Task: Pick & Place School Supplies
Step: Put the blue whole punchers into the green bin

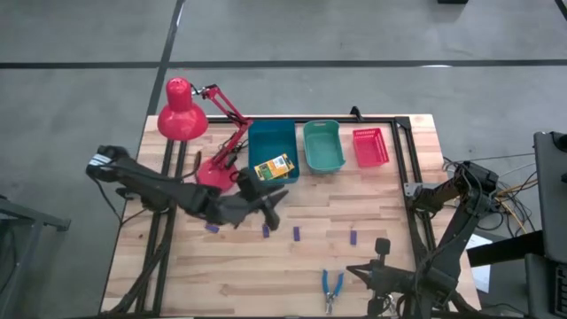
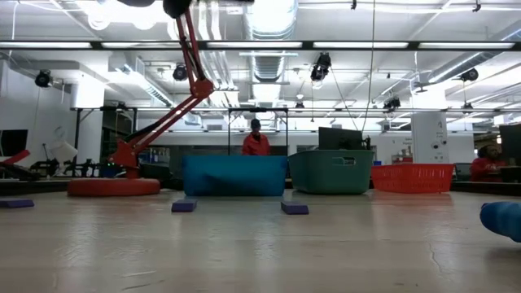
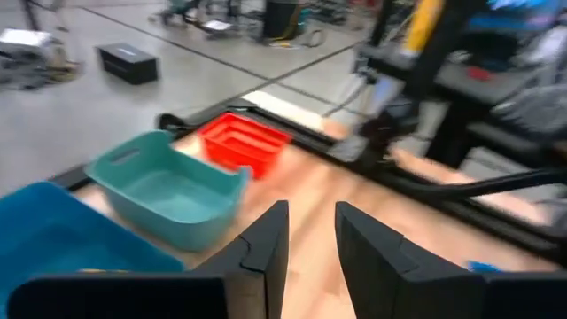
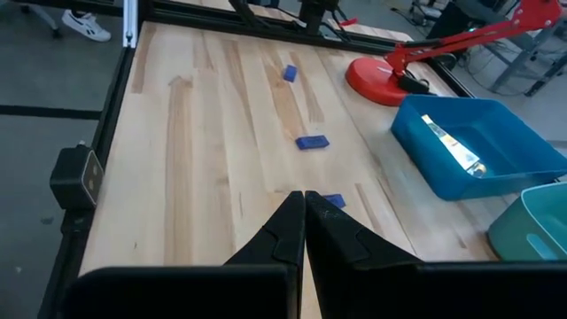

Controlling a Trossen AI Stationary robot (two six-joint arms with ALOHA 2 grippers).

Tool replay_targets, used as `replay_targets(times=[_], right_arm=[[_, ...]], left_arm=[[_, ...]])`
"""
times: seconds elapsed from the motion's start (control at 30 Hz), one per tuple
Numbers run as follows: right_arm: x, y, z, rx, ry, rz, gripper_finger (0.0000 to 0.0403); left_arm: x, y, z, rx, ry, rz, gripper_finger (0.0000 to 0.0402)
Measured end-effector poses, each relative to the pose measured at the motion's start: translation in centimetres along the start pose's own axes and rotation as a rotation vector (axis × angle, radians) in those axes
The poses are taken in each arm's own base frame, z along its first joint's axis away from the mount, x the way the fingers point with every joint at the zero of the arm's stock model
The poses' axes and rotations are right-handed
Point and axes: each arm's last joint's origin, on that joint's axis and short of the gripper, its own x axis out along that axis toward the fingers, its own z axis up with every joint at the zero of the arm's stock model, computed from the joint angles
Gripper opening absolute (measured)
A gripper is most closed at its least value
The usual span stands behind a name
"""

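Left gripper (image 1: 276,200): reaches in from the table's left side and hangs just in front of the blue bin; in its own wrist view its two dark fingers (image 3: 266,252) stand a little apart with nothing between them, so it is released.
Right gripper (image 4: 303,232): waits low at the near right part of the table; its wrist view shows the two fingers pressed together with no gap, clenched on nothing.
Crayon box (image 1: 274,168): one yellow-and-green box lies inside the blue bin; the right wrist view shows it resting on the bin's floor.
Purple blocks: four lie on the bare wood in a loose row across the middle of the table, well apart from one another. The first block (image 1: 212,228) is just beside the left arm, the second block (image 1: 266,230) is below the left gripper, the third block (image 1: 297,233) is a little farther right, and the fourth block (image 1: 353,237) is nearest the right arm.
Blue-handled tool (image 1: 332,287): lies flat near the table's front edge, to the left of the right arm's gripper end, touching nothing else.
Blue bin (image 1: 269,140): at the back of the table, next to the lamp base.
Teal bin (image 1: 322,146): just right of the blue one.
Red basket (image 1: 370,147): right of the teal bin, a little apart.
Red desk lamp (image 1: 182,118): at the back left, base on the table, shade out over the left edge.
Person (image 2: 256,142): in a red top, far off in the room behind the bins, seen in the low view.
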Motion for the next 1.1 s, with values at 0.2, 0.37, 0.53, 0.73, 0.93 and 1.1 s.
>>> replay_targets(times=[0.2, 0.37, 0.53, 0.73, 0.93, 1.1], right_arm=[[0.0, 0.0, -0.1, -0.057, 0.003, -0.002, 0.0008], [0.0, 0.0, -0.1, -0.105, 0.002, -0.002, 0.0008], [0.0, 0.0, -0.1, -0.097, 0.0, 0.001, 0.0008], [0.0, 0.1, 0.1, -0.083, -0.005, 0.006, 0.0008], [0.0, 0.1, 0.1, -0.082, -0.005, 0.006, 0.0008], [0.0, 0.1, 0.1, -0.08, -0.005, 0.006, 0.0008]], left_arm=[[-3.7, -1.4, -0.6, -0.101, 0.085, -0.094, 0.0099], [-7.2, -1.3, -2.6, 0.056, 0.361, -0.226, 0.0099], [-10.2, -0.1, -4.3, 0.196, 0.591, -0.239, 0.0099], [-11.8, 1.7, -5.5, 0.333, 0.763, -0.151, 0.0099], [-12.5, 3.1, -6.0, 0.547, 0.953, -0.183, 0.0099], [-12.6, 3.4, -6.1, 0.751, 0.971, -0.266, 0.0099]])
